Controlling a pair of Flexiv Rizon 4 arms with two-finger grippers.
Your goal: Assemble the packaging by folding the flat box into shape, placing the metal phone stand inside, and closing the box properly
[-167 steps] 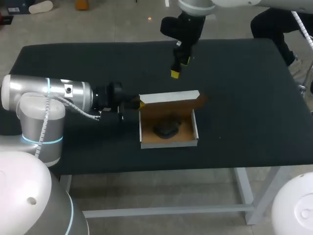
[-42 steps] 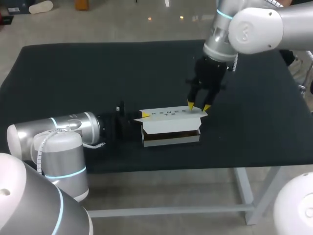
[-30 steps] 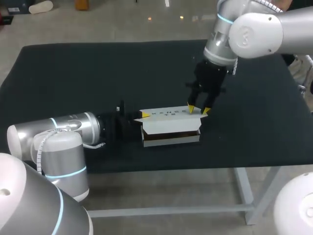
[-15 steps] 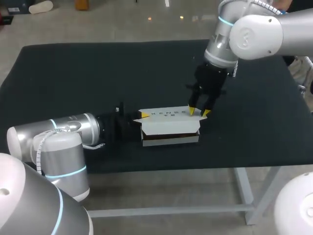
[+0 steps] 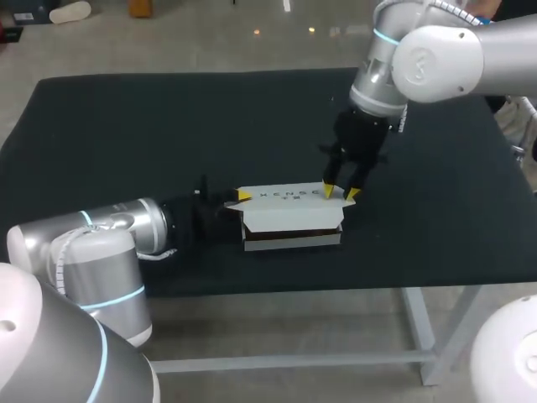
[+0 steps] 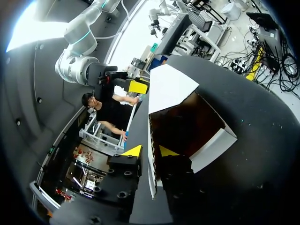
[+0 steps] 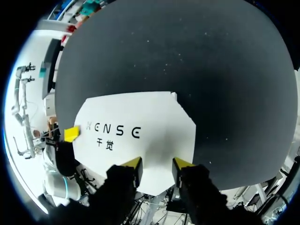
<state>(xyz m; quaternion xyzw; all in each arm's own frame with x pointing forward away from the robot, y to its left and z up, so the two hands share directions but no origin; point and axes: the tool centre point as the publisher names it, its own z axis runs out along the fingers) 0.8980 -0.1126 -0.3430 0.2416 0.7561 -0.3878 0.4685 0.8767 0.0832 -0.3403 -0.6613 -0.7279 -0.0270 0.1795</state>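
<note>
Down from high over the table's far side, the right gripper now rests its two yellow tips on the right end of the white printed lid; the tips are slightly parted and hold nothing. That lid has dropped from upright to nearly flat over the white cardboard box with its brown inside. The left gripper straddles the lid's left end; whether it clamps that end I cannot tell. The box sits near the front middle of the black table.

Box matt white card outside, brown inside; table w/ matt black cloth, lightly speckled
</note>
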